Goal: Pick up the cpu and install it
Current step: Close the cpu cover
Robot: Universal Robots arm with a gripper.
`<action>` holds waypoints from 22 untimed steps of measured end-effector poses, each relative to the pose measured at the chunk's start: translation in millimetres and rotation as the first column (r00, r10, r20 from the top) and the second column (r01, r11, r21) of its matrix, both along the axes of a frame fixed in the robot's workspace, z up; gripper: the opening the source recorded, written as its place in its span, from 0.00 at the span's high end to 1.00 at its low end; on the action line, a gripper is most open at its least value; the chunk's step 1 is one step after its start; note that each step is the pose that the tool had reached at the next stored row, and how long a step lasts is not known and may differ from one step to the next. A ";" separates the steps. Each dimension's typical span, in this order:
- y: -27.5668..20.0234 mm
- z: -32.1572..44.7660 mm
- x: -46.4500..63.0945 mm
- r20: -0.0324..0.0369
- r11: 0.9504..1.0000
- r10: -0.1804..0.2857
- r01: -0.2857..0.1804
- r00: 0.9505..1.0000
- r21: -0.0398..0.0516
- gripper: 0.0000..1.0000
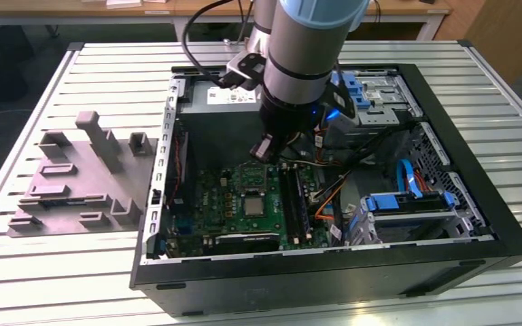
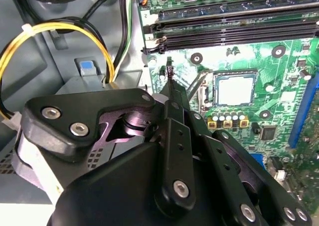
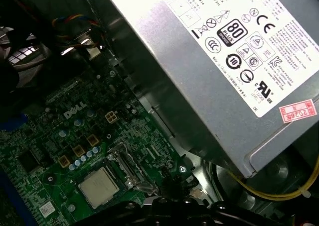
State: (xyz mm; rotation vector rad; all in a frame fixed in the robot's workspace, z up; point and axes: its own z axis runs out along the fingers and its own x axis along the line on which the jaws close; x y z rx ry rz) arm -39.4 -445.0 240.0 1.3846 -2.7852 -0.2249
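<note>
cpu (image 2: 236, 90) seated in motherboard socket (image 2: 209, 94), just beyond the gripper (image 2: 170, 79) tip | fingers drawn together, nothing between them | handling guess: light, stiff, thin, slick lid, fragile underside | take hold by opposite edges, not the flat face

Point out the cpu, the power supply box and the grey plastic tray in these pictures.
cpu (image 2: 234, 90): second wrist view, middle of its pale metal top, sitting in the motherboard socket.
power supply box (image 3: 209, 81): first wrist view, its grey side beside the label.
grey plastic tray (image 1: 62, 197): exterior view, flat base between the upright blocks.
</note>
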 end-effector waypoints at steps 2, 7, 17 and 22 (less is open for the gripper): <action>0.0 0.3 0.0 0.000 1.000 0.014 -0.014 1.000 0.000 0.89; 0.2 1.2 0.0 0.000 1.000 0.031 -0.031 1.000 0.000 0.89; 0.6 3.2 -0.3 0.000 0.999 0.037 -0.037 0.999 0.000 0.89; 0.6 3.7 -1.4 0.000 0.999 0.037 -0.037 0.999 0.000 0.89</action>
